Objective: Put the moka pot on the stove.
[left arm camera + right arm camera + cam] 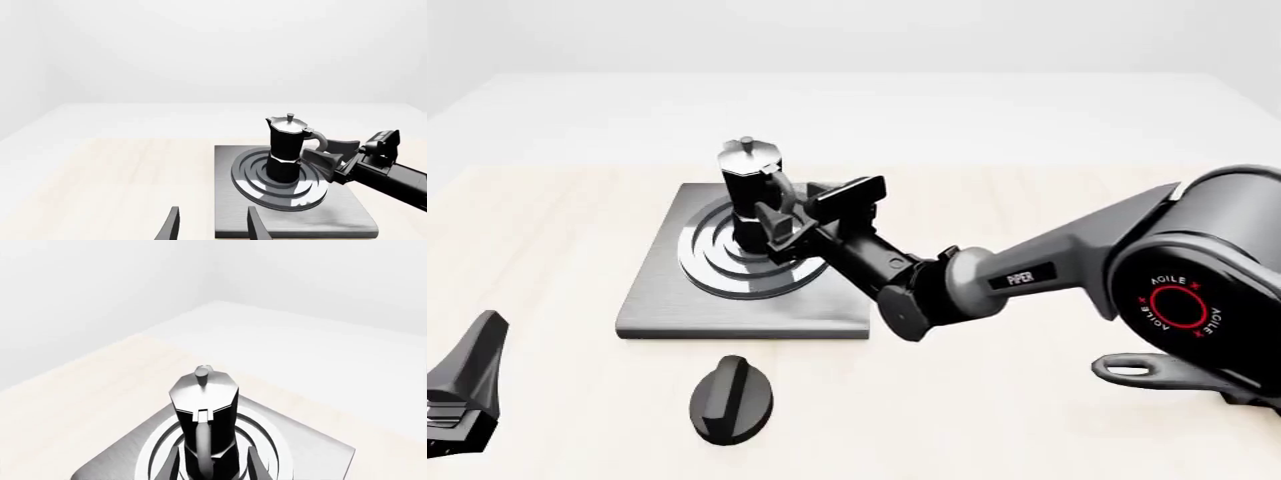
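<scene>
Moka pot (751,195) upright on stove (654,300) rings toward table's far-left; right tool (785,222) spread astride its handle, could tip it when retreating.

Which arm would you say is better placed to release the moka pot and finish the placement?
Right. The right gripper already has its fingers either side of the moka pot, upright on the stove rings. The left gripper sits at the near edge, away from it.
</scene>
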You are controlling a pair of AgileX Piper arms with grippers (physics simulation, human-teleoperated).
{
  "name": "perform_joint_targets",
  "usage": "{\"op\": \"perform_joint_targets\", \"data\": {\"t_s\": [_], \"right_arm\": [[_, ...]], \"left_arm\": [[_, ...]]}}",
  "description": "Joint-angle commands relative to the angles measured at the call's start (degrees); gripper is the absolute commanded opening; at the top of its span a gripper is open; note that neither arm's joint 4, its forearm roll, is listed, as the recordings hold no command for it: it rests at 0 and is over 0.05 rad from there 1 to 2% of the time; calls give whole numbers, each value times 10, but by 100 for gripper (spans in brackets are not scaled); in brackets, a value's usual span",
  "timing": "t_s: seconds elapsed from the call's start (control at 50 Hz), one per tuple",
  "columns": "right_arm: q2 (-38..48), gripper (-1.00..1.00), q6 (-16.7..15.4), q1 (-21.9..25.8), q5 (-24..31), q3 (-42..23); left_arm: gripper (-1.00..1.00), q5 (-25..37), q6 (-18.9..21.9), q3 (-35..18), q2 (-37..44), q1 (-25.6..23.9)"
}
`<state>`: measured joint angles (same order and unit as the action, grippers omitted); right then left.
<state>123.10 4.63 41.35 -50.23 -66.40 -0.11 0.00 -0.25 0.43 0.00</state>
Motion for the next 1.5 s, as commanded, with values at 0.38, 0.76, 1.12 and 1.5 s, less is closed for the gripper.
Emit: {"op": "perform_joint_targets", "data": {"t_s": [0.38, 0.76, 1.12, 1.5], "right_arm": [[-44, 100, -11, 1, -6, 46], [-71, 100, -16, 0, -19, 86], [-93, 100, -21, 5, -33, 123], [-125, 100, -23, 3, -48, 168]], "left_arm": [[100, 0, 0, 0, 0, 0], [100, 0, 0, 0, 0, 0], [100, 0, 0, 0, 0, 0], [100, 0, 0, 0, 0, 0]]}}
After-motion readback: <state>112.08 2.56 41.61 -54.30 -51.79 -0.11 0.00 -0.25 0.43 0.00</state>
